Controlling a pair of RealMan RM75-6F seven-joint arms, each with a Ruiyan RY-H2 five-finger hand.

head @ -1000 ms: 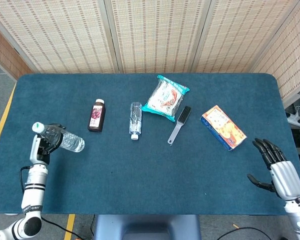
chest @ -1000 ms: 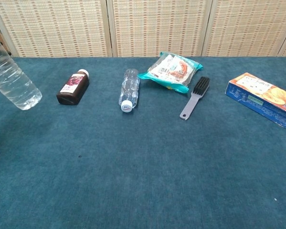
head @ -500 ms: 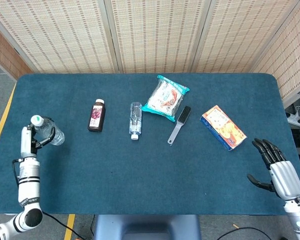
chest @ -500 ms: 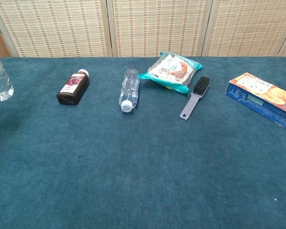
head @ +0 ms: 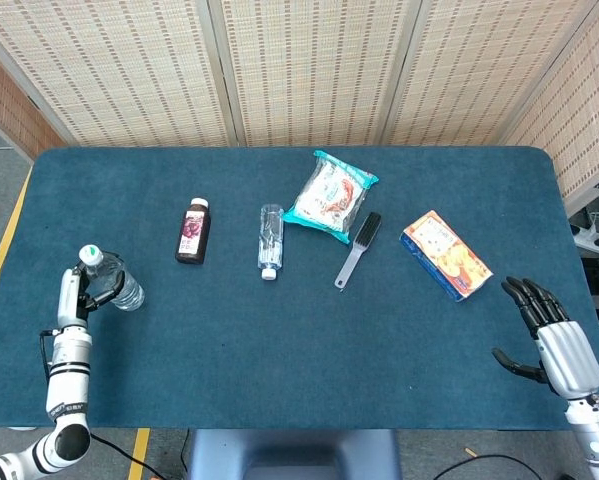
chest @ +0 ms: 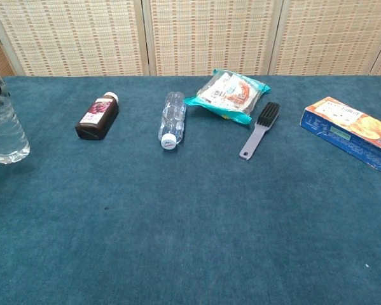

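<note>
A: From the head view, we see our left hand (head: 91,290) wrapped around the clear plastic water bottle with the white cap (head: 112,281) at the left edge of the dark blue felt table (head: 279,340). The bottle stands close to upright, cap towards us, body leaning a little rightward over the cloth.

B: And our right hand (head: 551,335) is well apart at the far right edge, fingers spread, holding nothing. So the left is plainly the nearer one; the bottle is already in its grasp. Nearest the right hand lies the orange and blue carton (head: 445,256).

A: Between them we see a dark brown small bottle (head: 192,232) lying flat, a second clear bottle (head: 270,240) lying with its long axis running away from us, a teal snack packet (head: 330,196) and a grey brush with black bristles (head: 358,249).

B: In the chest view we get only the lower body of the water bottle (chest: 4,130) at the left border, its base seemingly down near the cloth; whether it touches we cannot tell.

A: Neither hand shows properly there, bar a dark sliver by the bottle's shoulder. The head view gives us the grip; the chest view gives us the bottle's height above the table.
</note>
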